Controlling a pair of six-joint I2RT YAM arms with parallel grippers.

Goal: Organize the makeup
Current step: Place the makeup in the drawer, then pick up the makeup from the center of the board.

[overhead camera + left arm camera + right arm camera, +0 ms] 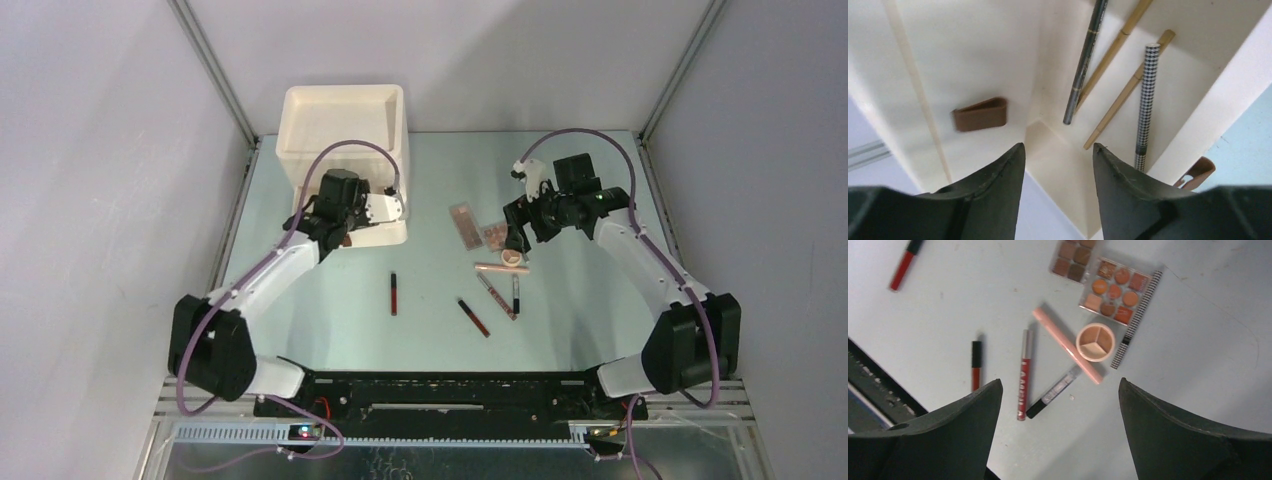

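Loose makeup lies on the table: two palettes (1113, 290) (1073, 257), a round compact (1095, 342), a pink tube (1067, 344), a checkered pencil (1139, 320), red tubes (1024, 374) (976, 365) and a clear tube with a black cap (1053, 392). My right gripper (1060, 381) (520, 238) hovers open above them, holding nothing. My left gripper (1058, 145) (345, 228) is open and empty over the pulled-out drawer. Inside that drawer lie a dark pencil (1085, 62), two wooden pencils (1128, 90) and a checkered one (1145, 100).
The cream drawer box (340, 125) stands at the back left with a drawer pulled out toward the arms. Brown drawer handles (980, 114) (1198, 172) show in the left wrist view. The red tubes (394, 293) (474, 316) lie mid-table. Grey walls enclose the table.
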